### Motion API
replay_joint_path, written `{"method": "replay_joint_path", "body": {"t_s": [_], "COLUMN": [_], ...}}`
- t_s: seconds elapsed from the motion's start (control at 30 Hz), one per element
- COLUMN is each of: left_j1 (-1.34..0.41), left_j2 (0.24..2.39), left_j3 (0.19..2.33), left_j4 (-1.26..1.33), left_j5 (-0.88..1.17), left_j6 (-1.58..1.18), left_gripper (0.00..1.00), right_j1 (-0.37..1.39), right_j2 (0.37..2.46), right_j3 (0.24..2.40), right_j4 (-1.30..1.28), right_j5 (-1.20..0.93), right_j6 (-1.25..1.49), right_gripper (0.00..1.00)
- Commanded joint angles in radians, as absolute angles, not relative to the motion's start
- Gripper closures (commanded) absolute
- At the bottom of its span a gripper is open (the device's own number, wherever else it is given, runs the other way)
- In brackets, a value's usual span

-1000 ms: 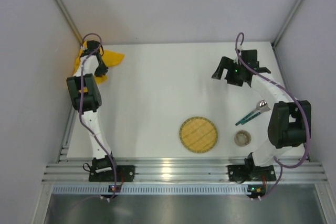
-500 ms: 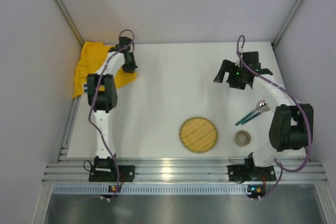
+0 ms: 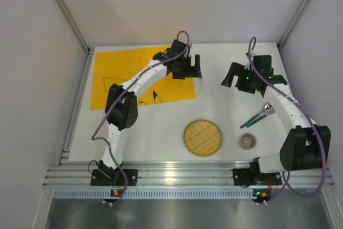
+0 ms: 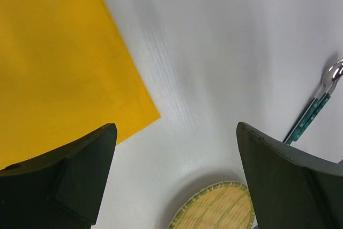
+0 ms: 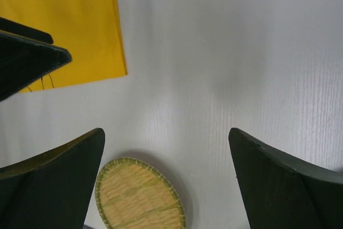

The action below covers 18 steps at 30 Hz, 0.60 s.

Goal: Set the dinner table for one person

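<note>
Across the whole floor of the overhead view lies the dinner table [image 3: 225, 111] — matte white, smooth, rigid. I judge it a slick surface to slide things over, with nothing to grip. My left gripper [image 3: 190, 72] and right gripper [image 3: 247, 83] gape empty above it. Upper left, a yellow cloth mat [image 3: 123, 76] lies flat, limp; lower centre, a round woven straw plate [image 3: 202, 137] — light, stiff.

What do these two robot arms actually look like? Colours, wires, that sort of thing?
The left arm and right arm are slim white tubes with chunky black joint housings and black bases. A thin purple cable loops along each one. The left gripper and right gripper are black, each with two broad, wedge-shaped fingers.
</note>
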<state>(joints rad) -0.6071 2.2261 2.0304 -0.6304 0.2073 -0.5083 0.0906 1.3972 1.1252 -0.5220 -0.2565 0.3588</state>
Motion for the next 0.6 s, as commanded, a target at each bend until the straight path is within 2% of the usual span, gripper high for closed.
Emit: {"method": "replay_joint_path", "body": {"t_s": [0.0,0.1,0.23,0.37,0.57], "left_j1": [-0.528,-0.491,-0.454,-0.401,-0.382], "left_j2": [2.025,1.872,1.706,1.560,1.330], "left_j3": [1.965,1.841,1.640,1.488,1.318], "left_j4": [-0.607,-0.618,-0.632,-0.658,-0.732], "left_j5": [0.082,-0.033,-0.147,-0.172,-0.230], "left_j6": [-0.523,-0.499,-0.482,-0.494,-0.541], "left_gripper": [0.02,0.02,0.02,0.01,0.01], "right_j1": [0.097,0.135,0.221,0.305,0.331], "right_j2": [1.361,1.405,1.587,1.787,2.052], "right_j3": [1.127,1.152,1.290,1.437,1.606], "right_j4": [-0.519,-0.451,-0.427,-0.420,-0.454], "right_j5": [-0.311,-0.418,-0.460,-0.479,-0.463], "right_j6": [0.357,0.400,0.437,0.446,0.514], "right_gripper": [0.00,0.00,0.00,0.00,0.04]}}
